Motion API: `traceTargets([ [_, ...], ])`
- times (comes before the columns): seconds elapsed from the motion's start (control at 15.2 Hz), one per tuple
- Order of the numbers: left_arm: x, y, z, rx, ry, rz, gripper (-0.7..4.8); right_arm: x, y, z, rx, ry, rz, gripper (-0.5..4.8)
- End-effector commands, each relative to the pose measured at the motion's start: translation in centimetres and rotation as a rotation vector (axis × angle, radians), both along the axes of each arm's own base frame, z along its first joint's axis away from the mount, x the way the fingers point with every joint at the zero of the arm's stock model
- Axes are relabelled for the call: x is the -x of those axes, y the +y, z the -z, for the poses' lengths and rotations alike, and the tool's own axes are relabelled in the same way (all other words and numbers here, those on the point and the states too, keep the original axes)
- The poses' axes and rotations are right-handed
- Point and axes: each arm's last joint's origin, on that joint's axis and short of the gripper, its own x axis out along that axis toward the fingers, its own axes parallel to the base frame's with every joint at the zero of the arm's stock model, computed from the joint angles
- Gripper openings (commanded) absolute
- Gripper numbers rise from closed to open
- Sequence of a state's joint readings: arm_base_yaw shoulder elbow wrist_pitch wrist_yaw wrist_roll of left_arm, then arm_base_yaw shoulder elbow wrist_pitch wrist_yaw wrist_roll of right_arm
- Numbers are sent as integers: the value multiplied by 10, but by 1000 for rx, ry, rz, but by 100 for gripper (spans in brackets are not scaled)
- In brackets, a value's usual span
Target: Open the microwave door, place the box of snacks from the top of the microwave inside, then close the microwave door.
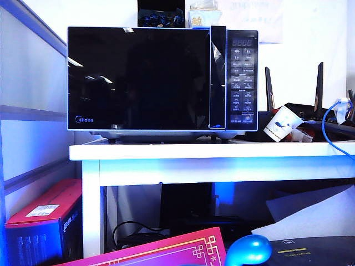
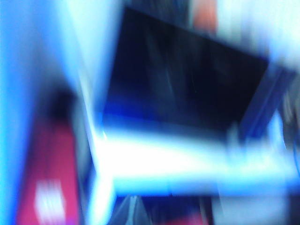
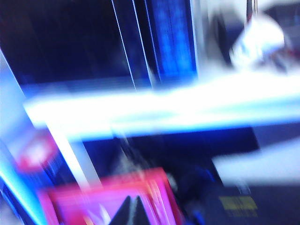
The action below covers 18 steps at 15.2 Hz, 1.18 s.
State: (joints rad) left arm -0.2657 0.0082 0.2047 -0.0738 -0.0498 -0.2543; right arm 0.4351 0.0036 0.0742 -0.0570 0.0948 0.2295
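Note:
The black-fronted microwave stands on a white table. Its glossy microwave door is closed, and the button panel is on its right. The pale box of snacks rests on top of the microwave near the right end of the door. Neither gripper shows in the exterior view. Both wrist views are heavily blurred. My left gripper shows two fingertips drawn together with nothing between them, low and far from the microwave. My right gripper is shut and empty, also well below the microwave door.
A dark object with blue items sits on the microwave beside the box. A tipped paper cup, black routers and a blue cable crowd the table's right end. A red box and a magenta box lie below.

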Motion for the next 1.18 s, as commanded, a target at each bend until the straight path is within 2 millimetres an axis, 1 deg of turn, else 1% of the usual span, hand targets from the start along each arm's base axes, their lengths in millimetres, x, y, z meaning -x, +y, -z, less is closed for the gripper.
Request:
traceTargets([
  [0.07,11,7,-60,-22,-112,-144,-6,9,-4,-39,-89,-158,8,-1],
  [0.2,7,6,-114,-144,-156,-171,-6,16,-8,-71,-106,-216,16,-1],
  [0.33,-11,1,-174,-179,-178,-180,-6,15,-7,-109,-69,-248,24,-1],
  [0.39,-22,-3,-202,-216,-186,-169,-6,11,-6,-127,-26,-260,30,-1],
  [0.46,-31,-6,-225,-256,-182,-151,-6,6,-3,-144,6,-265,34,-1],
  [0.53,-44,-10,-252,-288,-161,-118,-6,-4,1,-164,31,-264,37,-1],
  [0.66,-63,-19,-283,-322,-143,2,-6,-22,10,-186,46,-268,40,-1],
  [0.72,-75,-25,-299,-363,-131,84,-6,-35,16,-197,43,-274,40,-1],
  [0.79,-87,-30,-311,-386,-104,173,-6,-51,24,-207,42,-279,31,-1],
  [0.92,-103,-39,-320,-399,-71,328,-6,-71,33,-216,46,-273,30,-1],
  [1.05,-118,-46,-320,-409,-32,461,-6,-94,43,-221,52,-258,28,-1],
  [1.12,-125,-45,-316,-407,-5,544,-6,-109,51,-222,52,-262,22,-1],
  [1.18,-129,-46,-313,-402,12,587,-6,-120,56,-221,49,-269,16,-1],
])
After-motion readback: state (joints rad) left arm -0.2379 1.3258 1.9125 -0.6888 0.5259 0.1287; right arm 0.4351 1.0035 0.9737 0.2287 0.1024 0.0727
